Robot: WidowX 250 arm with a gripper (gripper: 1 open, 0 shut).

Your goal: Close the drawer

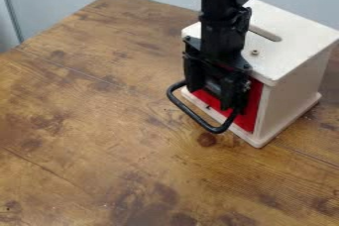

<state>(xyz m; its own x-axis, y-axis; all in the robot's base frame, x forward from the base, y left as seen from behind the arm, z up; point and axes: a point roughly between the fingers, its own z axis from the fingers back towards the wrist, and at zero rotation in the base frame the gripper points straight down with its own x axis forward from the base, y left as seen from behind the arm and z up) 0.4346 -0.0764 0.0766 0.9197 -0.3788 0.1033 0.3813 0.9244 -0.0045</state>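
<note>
claw [216, 79] pressed at drawer [212, 102] front | jaw state unclear | risk: off-centre push jams drawer, shifts box [288, 56]

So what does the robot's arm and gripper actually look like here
The arm is all black, a chunky column of stacked blocky segments, with dark cabling looping near the top edge. The gripper is black too, boxy, with dark fingers. No markings or colour accents are legible at this resolution.

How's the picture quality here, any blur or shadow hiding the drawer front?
Camera view: low resolution and soft overall; even lighting, no glare. The gripper and its dark arm cover most of the red drawer front; the black loop handle reads clearly against the wooden table.
</note>
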